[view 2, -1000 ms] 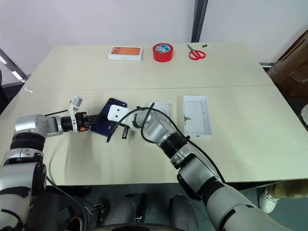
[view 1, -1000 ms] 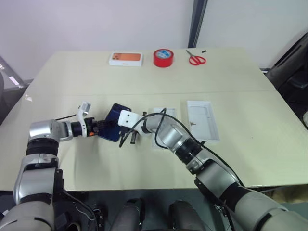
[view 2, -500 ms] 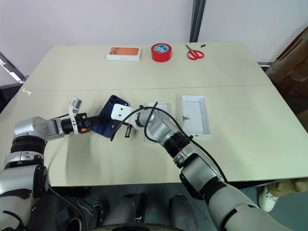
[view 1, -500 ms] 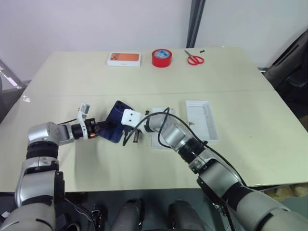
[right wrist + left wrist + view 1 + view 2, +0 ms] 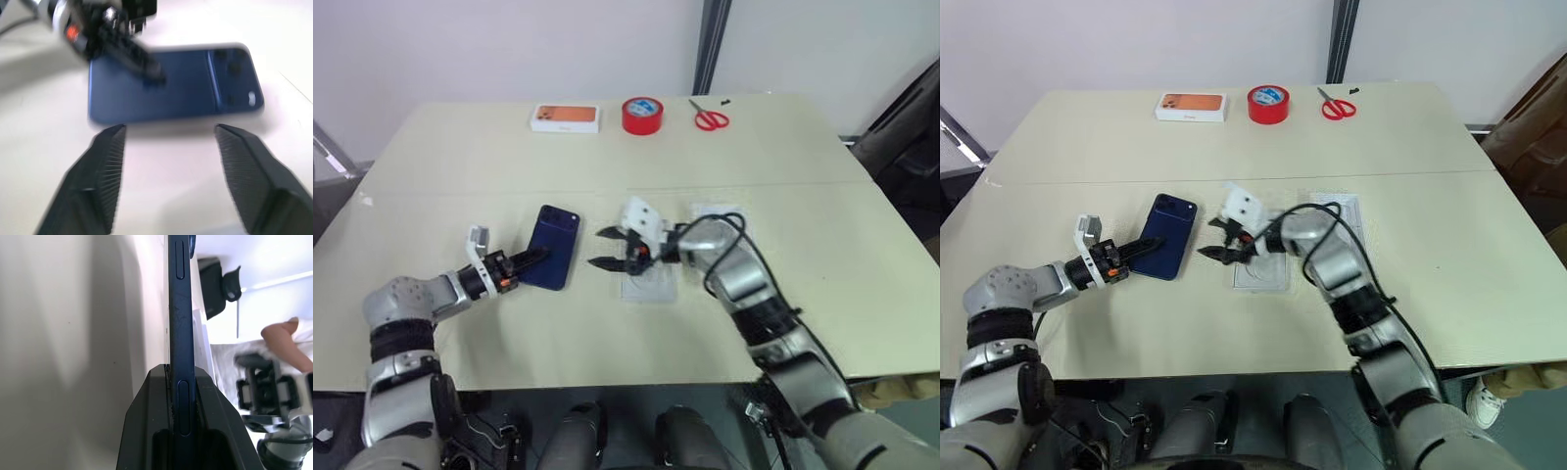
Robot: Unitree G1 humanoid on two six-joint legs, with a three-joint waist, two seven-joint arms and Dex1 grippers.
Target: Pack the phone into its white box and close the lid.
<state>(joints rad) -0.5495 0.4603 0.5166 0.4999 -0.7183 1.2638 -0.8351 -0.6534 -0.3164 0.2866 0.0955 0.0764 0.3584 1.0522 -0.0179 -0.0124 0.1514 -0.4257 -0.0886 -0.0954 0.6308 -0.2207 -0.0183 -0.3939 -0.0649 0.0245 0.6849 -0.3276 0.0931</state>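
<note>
Beige tabletop [image 5: 460,166]: matte laminate with a seam running across its middle; a pale wall rises behind the far edge
Dark post [image 5: 710,44]: stands against the wall behind the table
Far edge: white box with an orange picture [image 5: 567,118], red tape roll [image 5: 644,116], red-handled scissors [image 5: 711,119], set in a row
Phone [image 5: 551,259]: dark navy, back up, camera cluster at its far corner, left of centre
Left gripper [image 5: 530,258]: fingers clamped on the phone's near long edge; the left wrist view shows the phone's thin side pinched between them
Right gripper [image 5: 1215,239]: jaws spread apart, holding nothing, pointing at the phone, apart from it
White box [image 5: 649,281]: just right of the phone, beneath the right gripper
Lid [image 5: 729,211]: beyond the right forearm, mostly hidden
</note>
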